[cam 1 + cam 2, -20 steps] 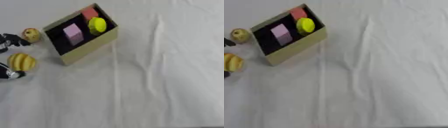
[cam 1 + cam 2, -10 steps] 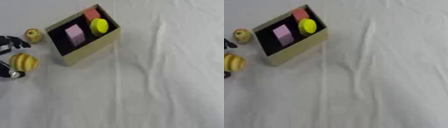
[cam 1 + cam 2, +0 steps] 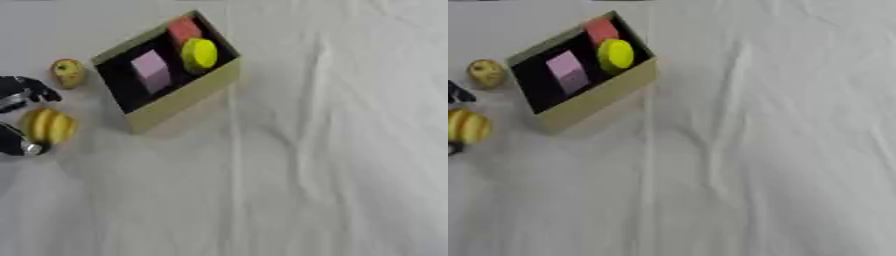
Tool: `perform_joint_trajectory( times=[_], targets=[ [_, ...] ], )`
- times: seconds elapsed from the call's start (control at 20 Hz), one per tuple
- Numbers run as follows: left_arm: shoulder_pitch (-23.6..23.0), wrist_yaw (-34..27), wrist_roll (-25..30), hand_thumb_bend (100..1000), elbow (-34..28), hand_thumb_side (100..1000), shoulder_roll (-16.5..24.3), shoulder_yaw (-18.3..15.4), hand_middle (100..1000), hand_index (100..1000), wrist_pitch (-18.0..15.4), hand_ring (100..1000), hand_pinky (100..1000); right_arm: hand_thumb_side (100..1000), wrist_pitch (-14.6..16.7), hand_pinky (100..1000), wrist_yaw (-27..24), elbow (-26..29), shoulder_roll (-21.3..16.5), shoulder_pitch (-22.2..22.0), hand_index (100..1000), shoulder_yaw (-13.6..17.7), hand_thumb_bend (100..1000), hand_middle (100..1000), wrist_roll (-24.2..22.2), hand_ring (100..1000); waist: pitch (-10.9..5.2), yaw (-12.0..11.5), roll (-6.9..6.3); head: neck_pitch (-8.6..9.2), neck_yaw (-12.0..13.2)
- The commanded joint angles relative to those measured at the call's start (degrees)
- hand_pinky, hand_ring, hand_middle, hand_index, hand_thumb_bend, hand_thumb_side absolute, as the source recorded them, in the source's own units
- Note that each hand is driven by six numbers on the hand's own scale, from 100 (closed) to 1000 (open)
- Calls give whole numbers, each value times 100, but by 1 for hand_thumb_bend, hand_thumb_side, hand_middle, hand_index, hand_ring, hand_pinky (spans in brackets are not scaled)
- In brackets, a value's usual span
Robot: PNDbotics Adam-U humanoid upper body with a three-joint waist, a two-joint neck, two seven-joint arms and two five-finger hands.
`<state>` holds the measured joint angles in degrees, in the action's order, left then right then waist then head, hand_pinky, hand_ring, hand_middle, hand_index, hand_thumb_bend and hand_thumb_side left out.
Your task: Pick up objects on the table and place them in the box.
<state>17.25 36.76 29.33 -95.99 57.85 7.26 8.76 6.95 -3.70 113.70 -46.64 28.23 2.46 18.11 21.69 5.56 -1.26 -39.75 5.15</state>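
left hand [image 3: 17,117] open around yellow striped object [image 3: 48,126]

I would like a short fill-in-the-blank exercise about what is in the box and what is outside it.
1. The tan cardboard box holds a pink block, a red block and a round ____ object.
2. The small yellowish fruit lies ____ the box.
3. The robot's ____ hand is around the yellow striped fruit.

Missing words: yellow; outside; left

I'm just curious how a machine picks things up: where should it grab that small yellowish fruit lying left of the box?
Probably across its rounded middle, coming from above. The small fruit lies alone on the cloth, apart from the box, so its sides look free. The left robot hand is nearest.
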Motion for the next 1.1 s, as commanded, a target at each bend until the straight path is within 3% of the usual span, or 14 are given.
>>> perform_joint_trajectory(
  times=[0.05,0.25,0.75,1.1],
  targets=[
    [76,161,43,428,21,100,106,-32,769,856,-22,798,803,549,54,864,-42,89,-121,39,815,81,100,729,-2,800,-100,5,5,38,20],
    [79,178,49,354,-23,100,76,-23,718,810,-37,750,750,551,17,864,-86,89,-88,121,815,60,100,729,-60,798,-100,3,4,31,20],
    [102,486,74,276,-91,100,33,5,605,715,-72,636,658,555,-47,865,-98,89,-47,123,815,74,100,729,-67,797,-97,11,3,9,25],
    [333,447,102,235,-784,100,63,-215,589,701,-14,619,646,556,-50,866,-101,89,-63,65,816,107,100,722,-40,796,-113,-11,-5,-18,-45]
  ],
)
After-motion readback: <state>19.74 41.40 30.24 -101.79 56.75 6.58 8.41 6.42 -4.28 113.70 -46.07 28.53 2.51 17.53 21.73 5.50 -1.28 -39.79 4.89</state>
